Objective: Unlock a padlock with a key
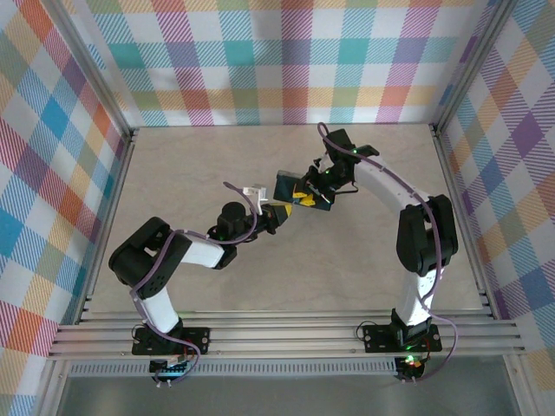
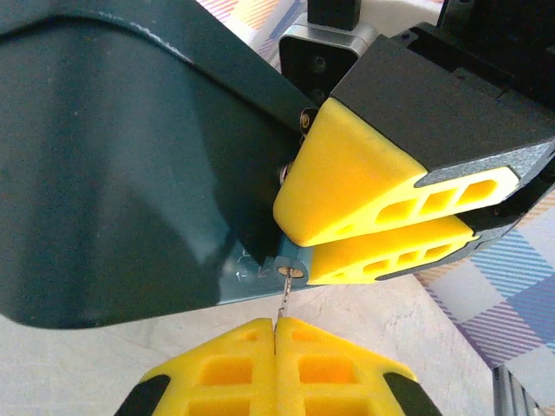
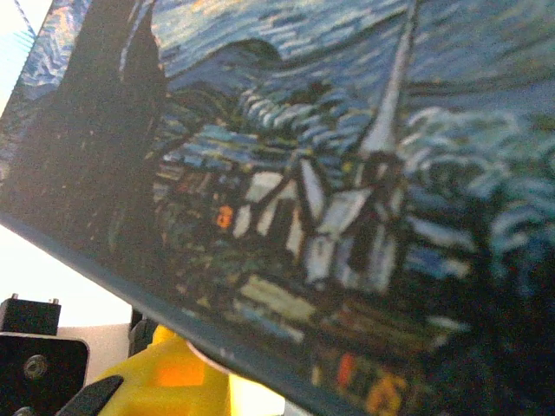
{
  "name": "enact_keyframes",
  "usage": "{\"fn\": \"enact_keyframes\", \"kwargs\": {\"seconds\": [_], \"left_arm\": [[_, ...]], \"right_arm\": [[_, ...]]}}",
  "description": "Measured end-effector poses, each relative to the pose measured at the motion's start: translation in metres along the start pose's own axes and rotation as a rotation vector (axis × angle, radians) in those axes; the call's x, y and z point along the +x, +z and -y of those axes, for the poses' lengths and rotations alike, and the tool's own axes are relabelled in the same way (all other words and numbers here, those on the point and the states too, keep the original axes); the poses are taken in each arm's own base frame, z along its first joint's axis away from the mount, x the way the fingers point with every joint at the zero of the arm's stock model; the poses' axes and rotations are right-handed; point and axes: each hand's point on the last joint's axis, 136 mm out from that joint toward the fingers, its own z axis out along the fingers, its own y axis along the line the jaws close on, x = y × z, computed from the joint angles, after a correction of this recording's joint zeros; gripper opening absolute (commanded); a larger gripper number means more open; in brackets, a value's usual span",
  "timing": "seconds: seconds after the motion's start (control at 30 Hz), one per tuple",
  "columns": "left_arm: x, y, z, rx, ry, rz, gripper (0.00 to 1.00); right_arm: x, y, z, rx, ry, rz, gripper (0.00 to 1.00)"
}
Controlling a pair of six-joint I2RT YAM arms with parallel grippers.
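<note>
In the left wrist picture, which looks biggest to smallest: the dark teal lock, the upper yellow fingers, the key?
1. Dark teal lock, though it sits behind the yellow fingers.
2. Upper yellow fingers.
3. Key, a thin sliver.

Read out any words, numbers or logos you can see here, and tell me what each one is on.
None: no text can be read.
The teal lock body: only a painted night village scene, no lettering.
The key: too thin to show any stamp.
</note>
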Motion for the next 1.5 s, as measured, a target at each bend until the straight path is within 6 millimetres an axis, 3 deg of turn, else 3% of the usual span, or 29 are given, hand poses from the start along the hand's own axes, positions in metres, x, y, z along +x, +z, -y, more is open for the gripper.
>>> {"fn": "enact_keyframes", "kwargs": {"seconds": [0.3, 0.6, 1.5], "left_arm": [[0.011, 0.004, 0.003, -0.04, 0.074, -0.036, 0.0], [0.009, 0.004, 0.003, -0.056, 0.122, -0.029, 0.0], [0.014, -0.002, 0.006, -0.04, -0.023, -0.114, 0.0]], "right_arm": [[0.002, 0.002, 0.005, 0.027, 0.017, -0.026, 0.0], [0.003, 0.001, -0.001, 0.016, -0.015, -0.053, 0.0], [0.012, 0.0, 0.009, 0.094, -0.071, -0.1, 0.0]]}}
